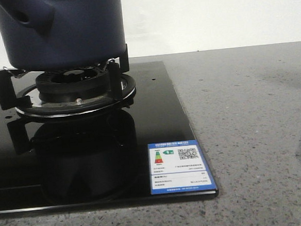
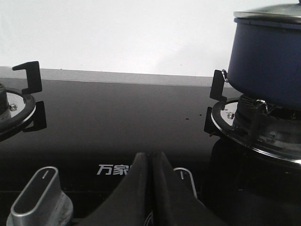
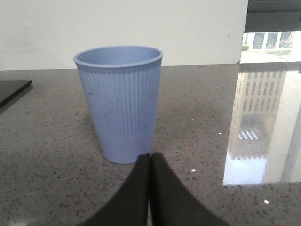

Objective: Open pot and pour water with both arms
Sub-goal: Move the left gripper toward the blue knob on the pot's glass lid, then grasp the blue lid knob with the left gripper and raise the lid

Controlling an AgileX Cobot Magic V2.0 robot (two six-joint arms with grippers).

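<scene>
A: Navy pot (image 1: 62, 31) sits lidded on the burner (image 1: 76, 92), nothing started. Both sets of fingers (image 2: 149, 188) closed, empty.
B: So the left one opens, lifts the lid (image 2: 270, 14) first.

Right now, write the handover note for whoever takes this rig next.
Left pincer: shut, empty, low over the black glass hob near the knobs.
Right pincer: shut, empty, just in front of the pale blue cup standing upright on the grey counter.
The pot sits on the burner, lid still on.
Done: nothing visible. Left: lift the lid, grip the cup, pour the water.
</scene>
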